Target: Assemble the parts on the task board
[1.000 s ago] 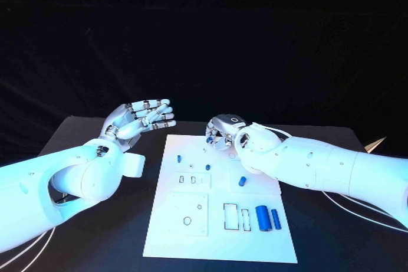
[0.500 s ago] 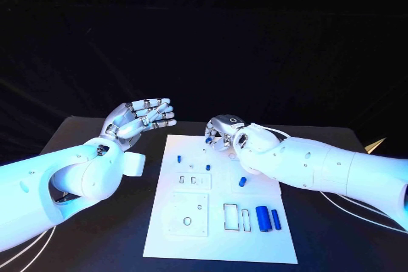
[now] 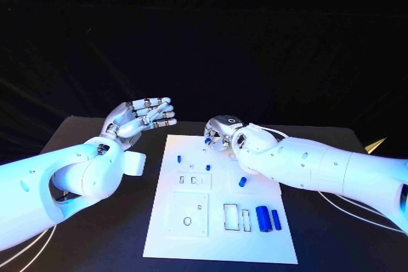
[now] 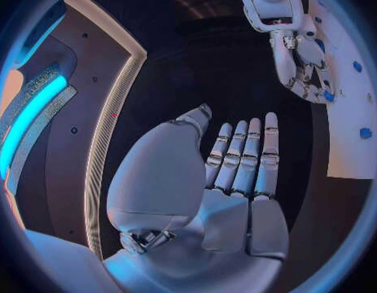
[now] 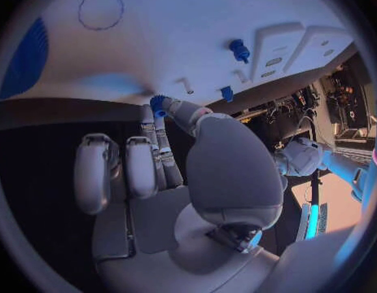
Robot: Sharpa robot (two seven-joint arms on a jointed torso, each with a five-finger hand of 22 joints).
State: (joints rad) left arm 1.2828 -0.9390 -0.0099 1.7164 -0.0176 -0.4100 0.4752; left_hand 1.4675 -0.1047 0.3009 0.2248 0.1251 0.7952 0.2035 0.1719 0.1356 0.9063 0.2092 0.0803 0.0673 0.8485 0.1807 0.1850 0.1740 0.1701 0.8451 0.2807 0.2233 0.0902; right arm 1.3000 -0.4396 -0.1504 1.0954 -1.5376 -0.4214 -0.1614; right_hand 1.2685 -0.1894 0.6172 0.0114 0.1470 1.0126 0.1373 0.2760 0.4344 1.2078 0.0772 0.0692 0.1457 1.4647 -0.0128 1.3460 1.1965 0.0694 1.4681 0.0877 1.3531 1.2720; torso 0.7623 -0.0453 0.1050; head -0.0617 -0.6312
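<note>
White task board (image 3: 191,225) lies in the middle of the black table (image 3: 85,136); you see small blue parts on it, among them a peg (image 3: 179,158) toward its far left, a short piece (image 3: 242,181) at mid-board, and two cylinders (image 3: 267,218) side by side at its near right. Your right hand (image 3: 223,132) sits over the board's far edge, pinching a small blue part (image 5: 158,103) between the thumb and a fingertip. Your left hand (image 3: 136,120) is raised beside the board's far left corner, palm facing you, fingers extended and empty, well apart from the parts.
</note>
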